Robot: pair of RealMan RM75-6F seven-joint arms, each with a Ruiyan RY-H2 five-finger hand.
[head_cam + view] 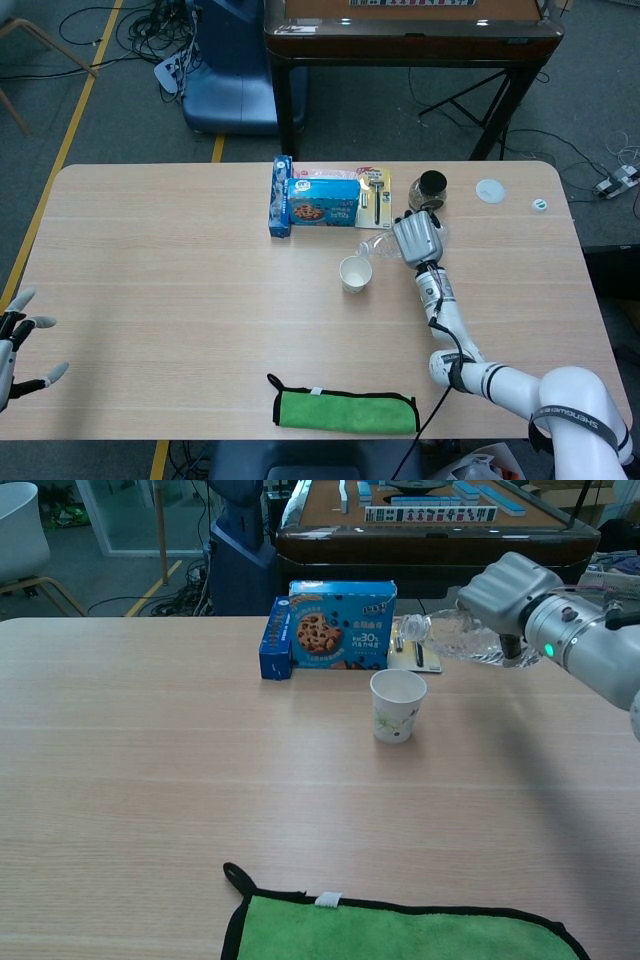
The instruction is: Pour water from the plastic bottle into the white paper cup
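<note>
Wooden table (150, 780) — right hand (505, 590) clamps thin, crushable plastic bottle (455, 637) mid-body, tilted toward light, tippable white paper cup (397, 705); left hand (15, 345) idle, fingers spread.

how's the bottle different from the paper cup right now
The bottle is clear plastic; the paper cup is white with a small print. The bottle is held tipped nearly on its side in the right hand, above the table; the cup stands upright on it, untouched. The bottle's mouth points sideways toward the cup, while the cup's faces up. Both are open.
</note>
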